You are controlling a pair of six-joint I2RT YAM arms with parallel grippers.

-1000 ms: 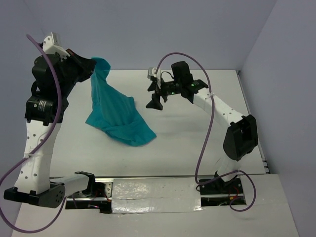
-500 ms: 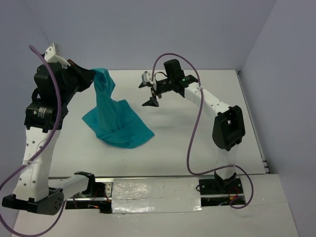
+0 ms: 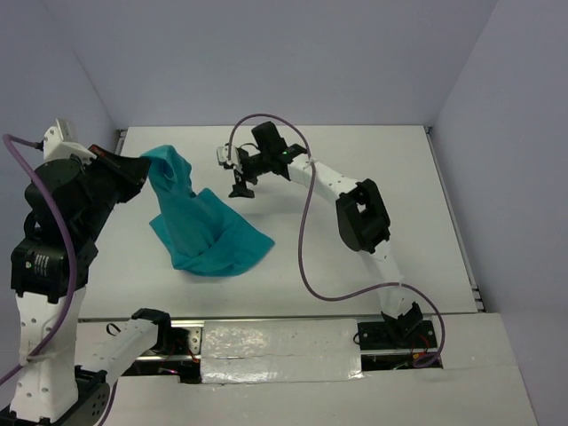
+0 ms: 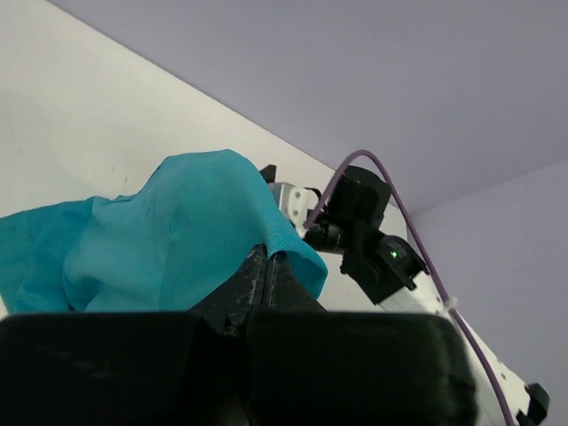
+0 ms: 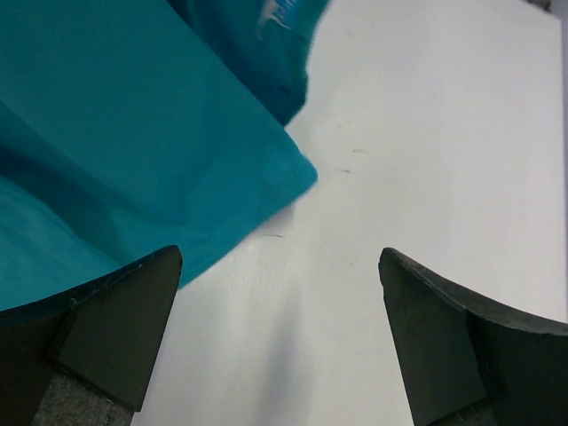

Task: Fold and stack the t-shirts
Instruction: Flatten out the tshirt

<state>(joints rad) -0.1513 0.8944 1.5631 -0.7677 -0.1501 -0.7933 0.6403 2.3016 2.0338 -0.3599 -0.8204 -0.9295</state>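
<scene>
A white table (image 3: 355, 257), faintly scuffed, sits boxed in by plain pale lilac walls (image 3: 293, 53), with a strip of crinkled silver tape (image 3: 280, 342) running along its near edge.

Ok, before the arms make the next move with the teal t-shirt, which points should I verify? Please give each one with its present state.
1. The left gripper is clamped on the teal t-shirt: ok, it pinches a raised fold.
2. The right gripper is open: ok, its jaws stand wide apart.
3. The right gripper is free of cloth: ok, nothing lies between its fingers; a shirt edge is just ahead.
4. The lower part of the shirt rests on the table: ok.
5. The shirt lies flat enough to fold: not ok, it is bunched and draped.
6. Which part the left gripper holds (collar, sleeve or hem): cannot tell.
</scene>
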